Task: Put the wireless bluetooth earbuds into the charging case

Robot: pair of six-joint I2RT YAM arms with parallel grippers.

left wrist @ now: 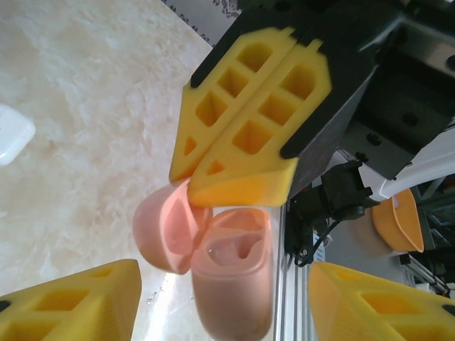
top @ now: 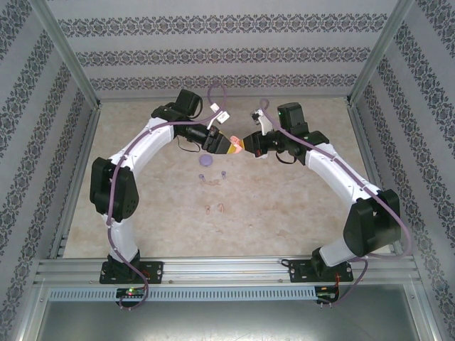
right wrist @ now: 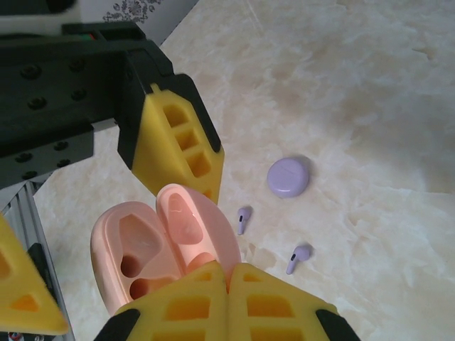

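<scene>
Between the two arms, at the far middle of the table (top: 298,206), the pink charging case (right wrist: 163,249) is open and its sockets look empty. The left gripper (left wrist: 224,273) brackets the body with jaws apart and a gap on one side, probably to steady it. The right gripper (right wrist: 227,273) is closed tight at the lid's rim, pinching the lid. Two purplish earbuds (right wrist: 244,219) lie near the purple case (right wrist: 288,176), and the pinkish earbuds (top: 215,209) lie nearer the bases, none seated yet
</scene>
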